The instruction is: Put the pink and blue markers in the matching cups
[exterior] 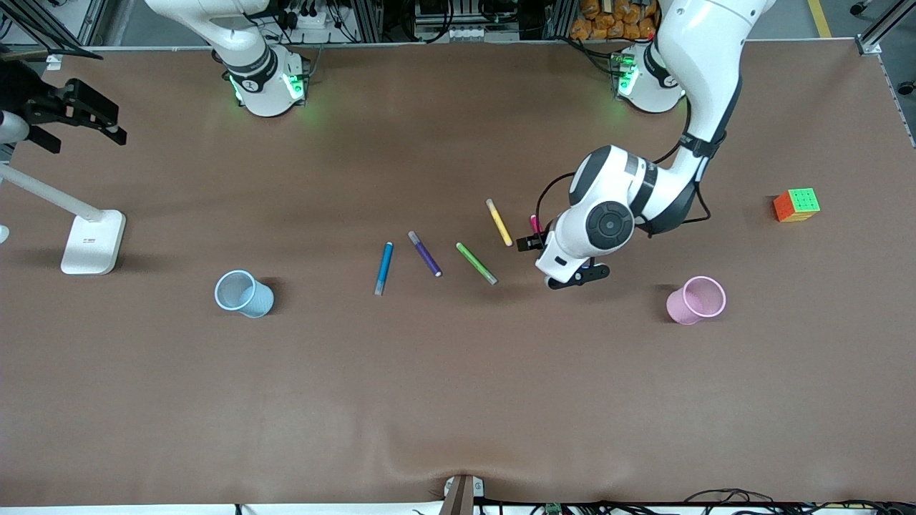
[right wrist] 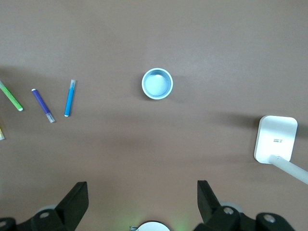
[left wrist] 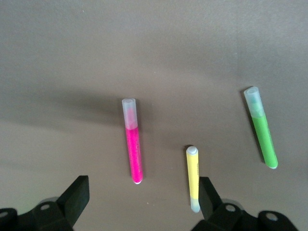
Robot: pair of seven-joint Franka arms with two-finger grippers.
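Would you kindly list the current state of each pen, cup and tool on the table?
Pink pen: capped, flat on the table, under the left tool.
Blue pen: capped, flat on the table, untouched.
Pink cup: upright, empty.
Blue cup: upright, empty.
Purple pen, green pen, yellow pen: flat on the table.
Left tool: open, holding nothing, over the pink pen.
Right tool: open, holding nothing, moving.

The yellow pen [left wrist: 193,179] lies just beside the pink marker [left wrist: 133,144], crowding one side; bare table [left wrist: 72,120] flanks the other.

No readable text — lamp base [exterior: 91,243] marking illegible.
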